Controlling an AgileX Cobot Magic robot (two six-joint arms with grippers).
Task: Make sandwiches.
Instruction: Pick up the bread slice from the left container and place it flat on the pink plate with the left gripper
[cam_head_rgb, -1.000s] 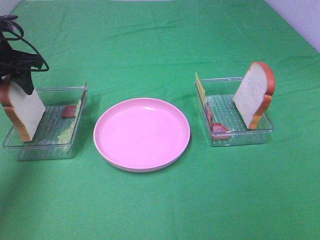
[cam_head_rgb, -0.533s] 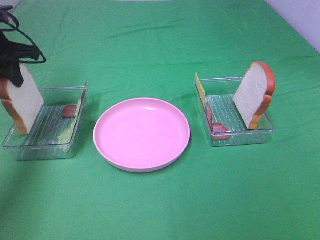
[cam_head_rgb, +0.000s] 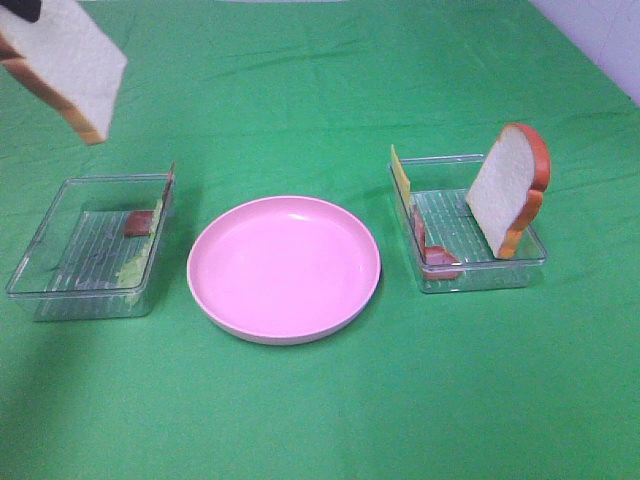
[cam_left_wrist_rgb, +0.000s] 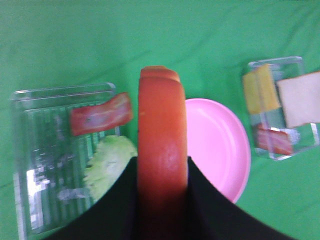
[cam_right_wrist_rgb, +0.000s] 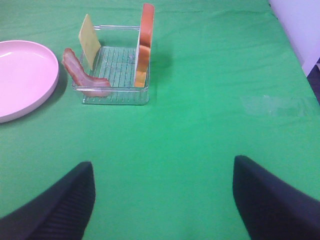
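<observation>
The bread slice (cam_head_rgb: 62, 62) has come up clear of the left tray (cam_head_rgb: 90, 305), where it stood a moment ago. It now hangs high over the far left of the tabletop (cam_head_rgb: 320, 420). My left gripper (cam_left_wrist_rgb: 161, 172) has narrowed and is clamped edge-on across its crust. I judge the next move is to carry it to the pink plate (cam_head_rgb: 283, 268), which is bare, as the sandwich base. My right gripper (cam_right_wrist_rgb: 162, 195) hovers wide open, holding nothing.

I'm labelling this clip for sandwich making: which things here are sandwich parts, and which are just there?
Sandwich parts: lifted bread slice, second bread slice, cheese slice, left-tray bacon, right-tray bacon, lettuce.
Just there: pink plate, left tray, right tray, green cloth.
</observation>
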